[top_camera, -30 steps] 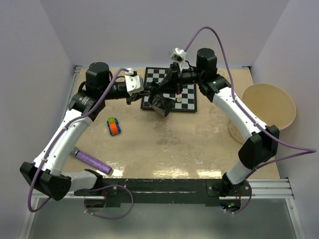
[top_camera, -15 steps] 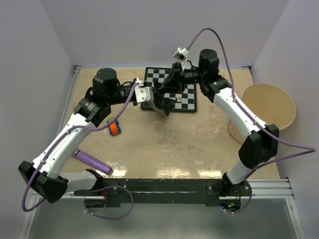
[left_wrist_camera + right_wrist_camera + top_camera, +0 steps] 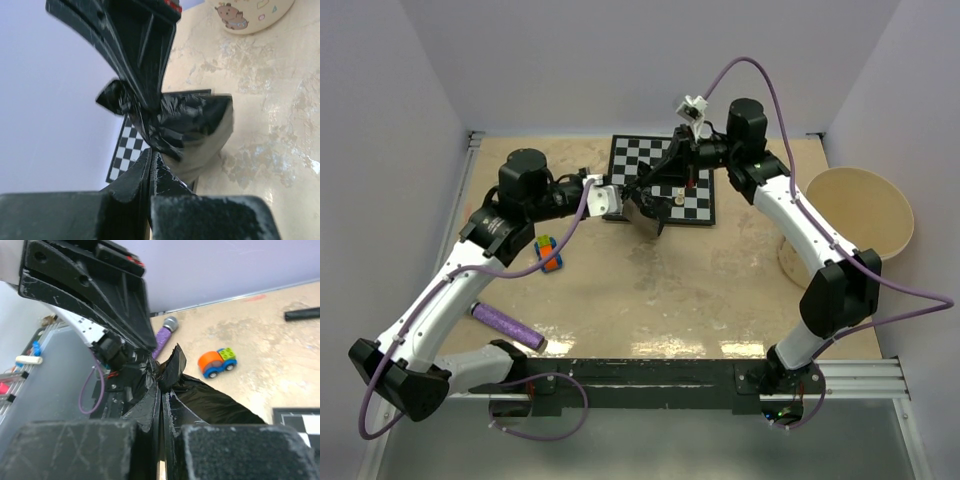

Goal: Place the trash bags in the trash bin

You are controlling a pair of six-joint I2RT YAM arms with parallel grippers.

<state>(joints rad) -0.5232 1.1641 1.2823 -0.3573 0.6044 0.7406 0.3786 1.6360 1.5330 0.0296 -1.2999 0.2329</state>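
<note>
A crumpled black trash bag hangs just above the near edge of the chessboard. Both grippers hold it. My left gripper is shut on its left side; the left wrist view shows the closed gripper pinching the film. My right gripper is shut on its top; the right wrist view shows that gripper closed on a fold of the bag. The cream trash bin stands at the right edge of the table, apart from both grippers. A short black roll lies on the table.
A toy car sits left of centre, under the left arm. A purple textured roll lies near the front left. Walls close in the table on the left, back and right.
My left gripper has closed on the bag and now pinches it. My right gripper has kept its hold and shifted slightly to the right.
</note>
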